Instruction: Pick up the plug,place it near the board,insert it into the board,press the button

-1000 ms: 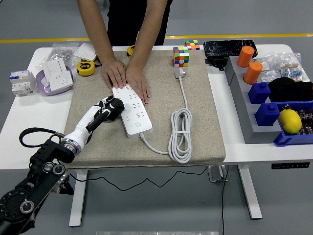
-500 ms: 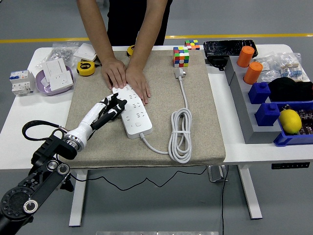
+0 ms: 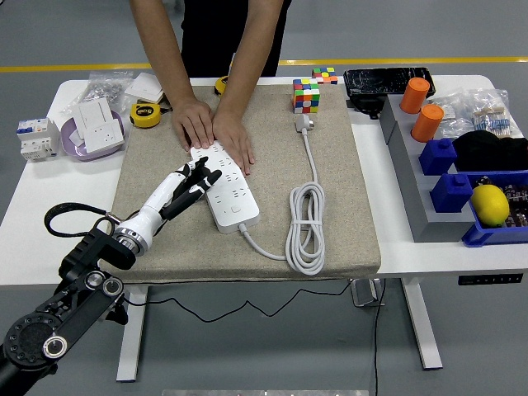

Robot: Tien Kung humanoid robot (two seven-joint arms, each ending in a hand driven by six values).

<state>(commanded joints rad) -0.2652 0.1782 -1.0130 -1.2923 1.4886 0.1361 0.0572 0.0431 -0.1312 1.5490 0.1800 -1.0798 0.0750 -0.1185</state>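
A white power strip (image 3: 226, 187) lies on the beige mat (image 3: 330, 239), its cord coiled to the right (image 3: 304, 227). The strip's white plug (image 3: 304, 124) rests on the mat below a colourful cube, unplugged. My left hand (image 3: 196, 180) reaches in from the lower left, fingers spread and extended, their tips touching the strip's left edge and holding nothing. A person at the far side presses both hands (image 3: 213, 128) flat on the strip's far end. My right arm is out of sight.
A colourful cube (image 3: 305, 95) stands at the mat's far edge. Yellow tape measures (image 3: 145, 115) and white sockets (image 3: 93, 128) lie far left. Grey and blue bins (image 3: 450, 177) with orange cylinders and a lemon fill the right side.
My left hand has opened from curled to spread fingers and moved slightly forward and right onto the strip's left edge. The person's hands have stayed put.
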